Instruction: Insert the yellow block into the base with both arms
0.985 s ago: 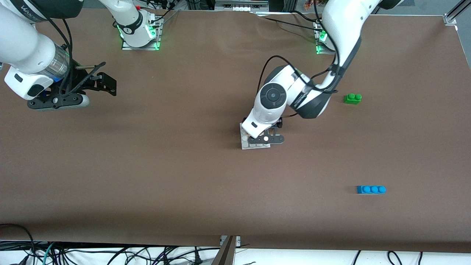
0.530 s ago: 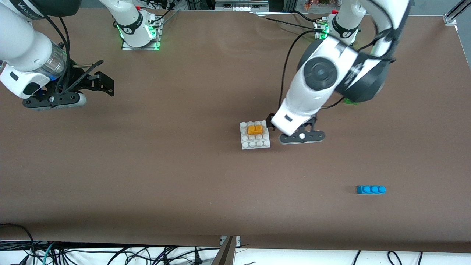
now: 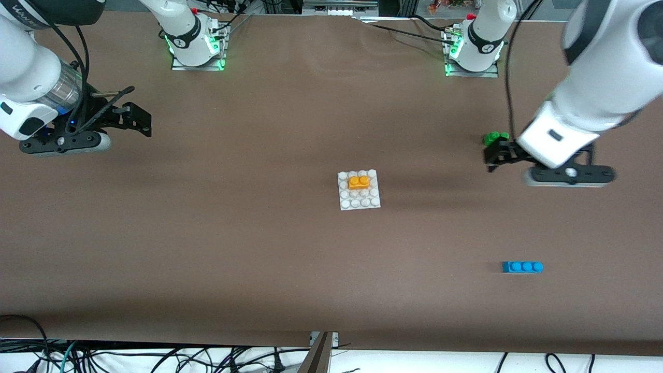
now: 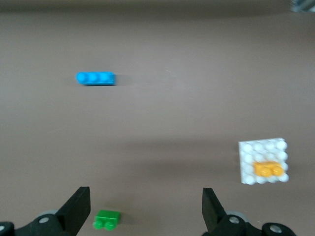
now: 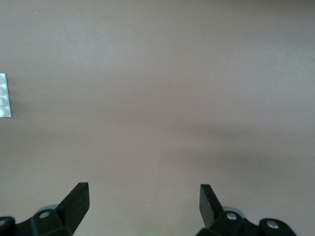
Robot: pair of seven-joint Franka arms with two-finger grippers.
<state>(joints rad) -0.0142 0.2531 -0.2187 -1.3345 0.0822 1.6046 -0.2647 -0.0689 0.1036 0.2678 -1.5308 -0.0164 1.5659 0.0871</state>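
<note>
The yellow block [image 3: 359, 182] sits pressed onto the white studded base [image 3: 359, 189] in the middle of the table. Both also show in the left wrist view, the block [image 4: 268, 169] on the base [image 4: 264, 161]. My left gripper [image 3: 497, 153] is open and empty, up in the air over the green brick [image 3: 495, 137] toward the left arm's end of the table; in its wrist view [image 4: 146, 206] the jaws stand wide apart. My right gripper [image 3: 140, 118] is open and empty, over bare table at the right arm's end; its wrist view [image 5: 144, 199] shows an edge of the base [image 5: 4, 96].
A green two-stud brick [image 4: 107, 219] lies below the left gripper. A blue three-stud brick [image 3: 522, 267] lies nearer to the front camera, toward the left arm's end, and shows in the left wrist view [image 4: 95, 78]. The brown table [image 3: 233, 248] spreads around the base.
My left gripper let go of the yellow block on the base, rose, and swung away toward the left arm's end over the green brick. The right gripper drifted slightly outward.
</note>
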